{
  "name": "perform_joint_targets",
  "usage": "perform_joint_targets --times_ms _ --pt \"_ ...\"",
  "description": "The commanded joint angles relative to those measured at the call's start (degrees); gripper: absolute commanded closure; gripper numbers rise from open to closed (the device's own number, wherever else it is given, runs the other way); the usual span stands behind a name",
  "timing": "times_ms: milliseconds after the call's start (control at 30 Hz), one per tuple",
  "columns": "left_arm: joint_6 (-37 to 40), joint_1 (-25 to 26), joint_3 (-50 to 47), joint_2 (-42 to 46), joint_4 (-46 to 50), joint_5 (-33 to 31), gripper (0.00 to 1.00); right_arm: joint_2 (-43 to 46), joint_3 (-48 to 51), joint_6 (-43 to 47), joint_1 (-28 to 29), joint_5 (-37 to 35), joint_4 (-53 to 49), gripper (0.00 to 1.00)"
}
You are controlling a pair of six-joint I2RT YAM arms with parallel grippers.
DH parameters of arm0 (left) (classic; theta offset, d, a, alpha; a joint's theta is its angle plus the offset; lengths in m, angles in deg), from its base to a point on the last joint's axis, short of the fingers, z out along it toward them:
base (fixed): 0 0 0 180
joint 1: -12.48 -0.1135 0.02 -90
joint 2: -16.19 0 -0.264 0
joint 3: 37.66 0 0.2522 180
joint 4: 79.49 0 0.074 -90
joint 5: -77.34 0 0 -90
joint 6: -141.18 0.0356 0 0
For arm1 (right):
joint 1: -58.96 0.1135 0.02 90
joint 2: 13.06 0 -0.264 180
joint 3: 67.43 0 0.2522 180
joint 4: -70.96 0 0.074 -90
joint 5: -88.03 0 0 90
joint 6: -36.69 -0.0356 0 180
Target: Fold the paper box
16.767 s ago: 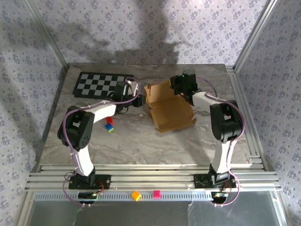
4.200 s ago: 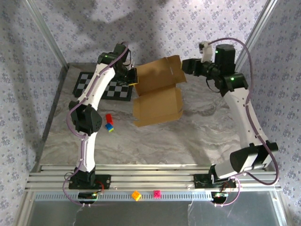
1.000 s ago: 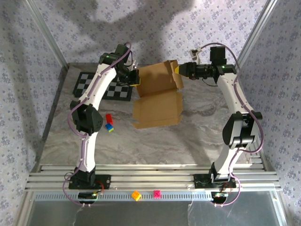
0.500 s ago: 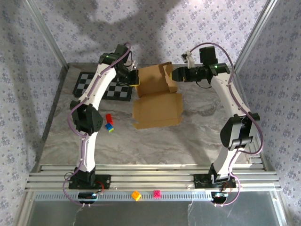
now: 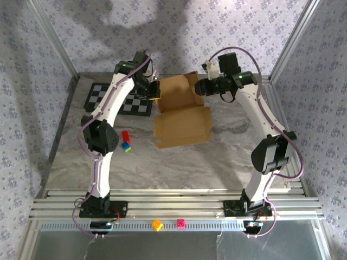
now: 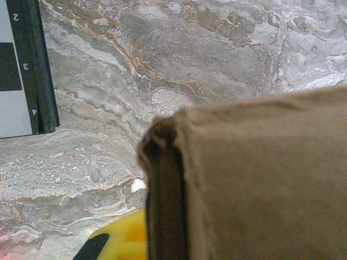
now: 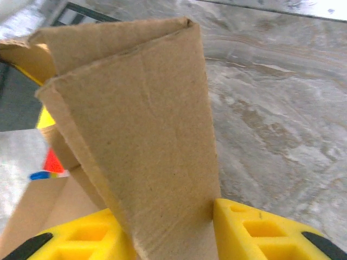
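The marble bench [image 5: 227,157] carries the paper box [image 5: 181,127] near its far middle. The base tray looks formed and lies flat. The lid [image 5: 176,93] stands raised, not yet closed or tucked. The left pincer [image 5: 154,90] pinches the lid's left edge. The right pincer [image 5: 199,86] straddles its right flap; I cannot tell whether it is clamped.

paper box [image 5: 181,125] behind centre, checkerboard mat [image 5: 95,96] to its left, blocks [image 5: 126,145] left-front

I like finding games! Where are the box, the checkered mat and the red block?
box [image 5: 181,125], top view, middle of its flat lower panel.
mat [image 5: 95,96], top view, squares near its left end.
red block [image 5: 125,135], top view, its top face.
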Motion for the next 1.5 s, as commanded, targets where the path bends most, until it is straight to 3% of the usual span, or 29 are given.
perform_joint_targets --times_ms 0,233,333,567,833,1133,1467 --pt "-1.1 1.2 3.0 -0.5 0.6 1.4 1.00 0.9 -1.6 0.6 3.1 -12.3 -2.5 0.67" --pt "-1.5 2.1 3.4 -0.8 1.1 0.7 1.00 -1.4 -4.8 0.9 10.3 -35.9 -4.6 0.82" --pt "-1.8 2.2 3.5 -0.7 1.4 0.4 1.00 -3.0 -6.7 0.4 12.6 -45.0 -6.5 1.00" --pt "-2.2 2.7 3.7 -0.5 2.1 -0.7 1.00 -6.8 -11.3 3.6 18.1 -64.6 -9.4 1.00" --pt "-2.5 2.8 4.3 -0.7 2.6 -0.9 1.00 -10.3 -14.8 6.6 19.8 -74.8 -10.3 1.00" --pt "-3.0 2.8 5.5 -1.0 3.7 -1.9 1.00 -12.8 -17.4 3.6 21.2 -87.9 -12.4 1.00" --pt "-4.0 3.0 5.4 -1.2 3.4 -1.8 1.00 -12.6 -21.7 3.3 21.5 -81.6 -13.5 1.00"
